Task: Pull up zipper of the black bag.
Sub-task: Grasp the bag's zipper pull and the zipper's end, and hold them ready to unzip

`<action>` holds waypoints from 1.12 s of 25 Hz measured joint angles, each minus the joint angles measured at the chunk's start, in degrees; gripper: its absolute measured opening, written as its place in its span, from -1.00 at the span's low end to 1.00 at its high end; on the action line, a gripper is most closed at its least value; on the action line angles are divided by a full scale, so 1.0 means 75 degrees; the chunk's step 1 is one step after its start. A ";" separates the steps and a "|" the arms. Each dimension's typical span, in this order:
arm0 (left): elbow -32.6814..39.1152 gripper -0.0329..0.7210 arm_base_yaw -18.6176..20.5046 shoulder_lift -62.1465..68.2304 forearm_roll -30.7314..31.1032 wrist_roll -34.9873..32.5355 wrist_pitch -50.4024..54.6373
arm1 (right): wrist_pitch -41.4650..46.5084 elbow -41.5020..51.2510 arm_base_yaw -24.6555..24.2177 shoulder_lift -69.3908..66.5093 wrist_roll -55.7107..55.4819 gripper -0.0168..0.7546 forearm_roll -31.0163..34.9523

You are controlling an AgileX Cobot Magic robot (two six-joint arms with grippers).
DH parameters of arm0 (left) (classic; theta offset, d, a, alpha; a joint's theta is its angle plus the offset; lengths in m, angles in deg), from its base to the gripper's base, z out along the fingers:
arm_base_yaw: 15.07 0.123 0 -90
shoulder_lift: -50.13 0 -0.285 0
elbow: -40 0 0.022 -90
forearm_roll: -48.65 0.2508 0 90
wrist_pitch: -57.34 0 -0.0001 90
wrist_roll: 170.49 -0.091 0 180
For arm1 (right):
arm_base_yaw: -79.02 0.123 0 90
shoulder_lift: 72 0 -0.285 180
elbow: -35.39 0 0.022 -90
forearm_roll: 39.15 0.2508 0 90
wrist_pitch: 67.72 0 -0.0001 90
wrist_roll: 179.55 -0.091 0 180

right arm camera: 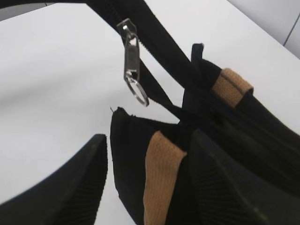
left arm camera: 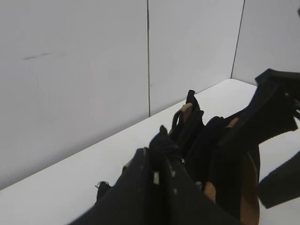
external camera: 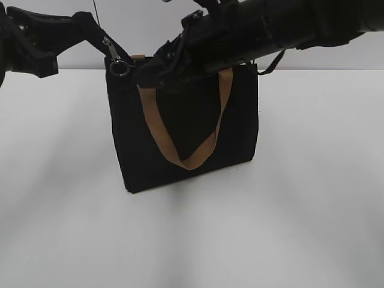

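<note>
Exterior view. Black bag [external camera: 186, 135]: stands upright on the white table [external camera: 60, 210], nearer the far edge than the near edge, about midway between the left and right edges. One tan handle [external camera: 195, 157] hangs in a loop down its front face. Left gripper [external camera: 90, 27]: at the upper left, closed on the end of the black zipper strip, which runs taut from the bag's top left corner up to the fingers. Zipper pull [external camera: 117, 60]: silver tab with a ring, hanging from that strip just beside the bag's top left corner, below and to the right of the left fingers. Right gripper [external camera: 141, 75]: reaches in from the upper right across the bag's top edge, tip close to the pull; finger spacing cannot be told here.

Left wrist view. Left gripper [left arm camera: 161, 145]: dark fingers pressed together over black fabric. The bag's open top, with tan handle ends, lies just beyond them. The pull is not discernible.

Right wrist view. Right gripper [right arm camera: 145, 187]: fingers spread wide apart, gripping nothing. Left finger [right arm camera: 70, 185] hangs over bare table; right finger [right arm camera: 229, 187] lies against the bag's top. The bag's corner and a tan handle end sit between them. Zipper pull [right arm camera: 131, 63]: hangs above the gap, touching neither finger.
</note>
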 joint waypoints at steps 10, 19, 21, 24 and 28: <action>0.0000 -0.86 0.0000 0.0000 0.0007 0.0000 0.0009 | -0.0424 -0.0689 0.0606 -0.0706 0.0553 0.13 0.0016; 0.0000 -0.86 0.0000 0.0000 0.0007 0.0000 0.0009 | -0.0780 -0.0689 0.0700 -0.0715 0.0575 -0.38 0.0023; 0.0000 -0.86 0.0000 0.0000 0.0007 0.0000 0.0009 | -0.0780 -0.0689 0.0700 -0.0715 0.0567 -0.45 0.0023; 0.0000 -0.86 0.0000 0.0000 0.0007 0.0000 0.0009 | -0.0780 -0.0689 0.0700 -0.0715 0.0483 -0.53 0.0030; 0.0000 -0.86 0.0000 0.0000 0.0007 0.0000 0.0009 | -0.0780 -0.0689 0.0700 -0.0715 0.0459 -0.70 0.0030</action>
